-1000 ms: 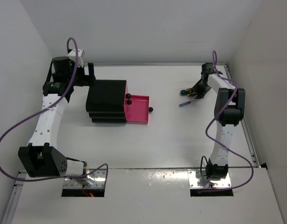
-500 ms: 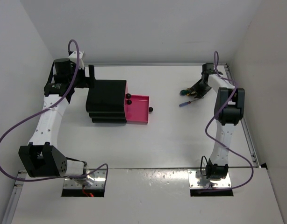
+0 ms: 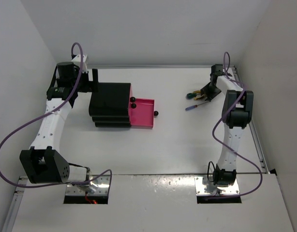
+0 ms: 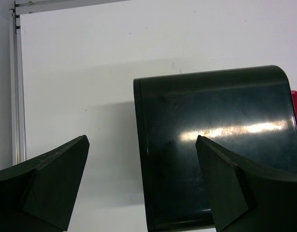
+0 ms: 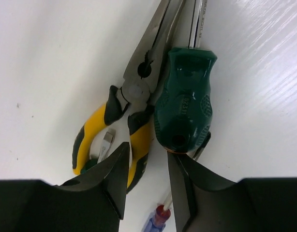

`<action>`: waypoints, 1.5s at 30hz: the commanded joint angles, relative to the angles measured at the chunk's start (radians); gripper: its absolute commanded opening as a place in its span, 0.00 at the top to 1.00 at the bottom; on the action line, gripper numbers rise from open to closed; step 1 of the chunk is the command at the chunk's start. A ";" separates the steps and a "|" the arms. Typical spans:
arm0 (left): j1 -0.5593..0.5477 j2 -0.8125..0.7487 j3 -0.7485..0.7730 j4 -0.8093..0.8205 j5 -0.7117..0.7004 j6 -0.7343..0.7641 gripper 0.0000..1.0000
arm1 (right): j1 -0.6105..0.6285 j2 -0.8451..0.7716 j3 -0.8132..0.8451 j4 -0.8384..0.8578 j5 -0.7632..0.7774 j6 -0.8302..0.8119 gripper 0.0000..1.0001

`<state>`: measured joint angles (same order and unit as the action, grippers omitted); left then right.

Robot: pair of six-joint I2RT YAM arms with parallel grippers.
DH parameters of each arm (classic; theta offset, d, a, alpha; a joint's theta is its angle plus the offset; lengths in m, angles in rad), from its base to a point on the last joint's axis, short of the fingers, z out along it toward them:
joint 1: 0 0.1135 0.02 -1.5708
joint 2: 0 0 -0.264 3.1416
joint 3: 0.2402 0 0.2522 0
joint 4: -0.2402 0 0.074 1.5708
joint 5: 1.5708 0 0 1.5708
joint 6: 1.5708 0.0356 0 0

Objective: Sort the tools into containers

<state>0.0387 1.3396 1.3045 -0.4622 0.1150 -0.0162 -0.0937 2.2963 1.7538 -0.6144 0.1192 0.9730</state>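
The black cabinet (image 3: 110, 104) is sitting left on the desk (image 3: 187, 145), its lowest magenta drawer (image 3: 141, 117) standing open, with the left jaws gaping wide and empty at its back edge. The right jaws are hovering narrowly parted, gripping nothing, over the touching pliers (image 5: 124, 104) and green-handled tool (image 5: 185, 96).

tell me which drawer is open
The drawer pulled out to the right of the cabinet: its pink tray is exposed and its knob stands clear. The other two knobs sit against the cabinet front.
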 commanded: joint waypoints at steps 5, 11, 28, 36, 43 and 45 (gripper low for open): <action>-0.010 -0.008 0.004 0.028 -0.015 -0.001 0.01 | 0.012 0.066 0.081 -0.058 0.100 -0.036 0.81; -0.010 -0.008 0.004 0.028 -0.015 -0.001 0.01 | 0.022 0.075 0.050 -0.058 0.065 -0.071 1.00; -0.019 -0.019 0.004 0.028 0.003 -0.030 0.01 | 0.081 -0.309 -0.160 0.292 -0.009 -0.305 1.00; -0.019 -0.019 -0.014 0.028 -0.006 -0.039 0.01 | 0.109 -0.383 -0.142 0.361 -0.266 -0.552 1.00; -0.019 -0.037 -0.014 0.017 0.012 -0.030 0.01 | 0.184 -0.393 -0.028 0.049 -0.677 -1.032 1.00; -0.019 -0.037 -0.014 0.017 0.012 -0.030 0.01 | 0.209 -0.380 0.016 -0.058 -0.728 -1.129 1.00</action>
<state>0.0311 1.3373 1.2888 -0.4618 0.1162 -0.0383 0.0685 1.9511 1.6554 -0.5037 -0.3874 0.1184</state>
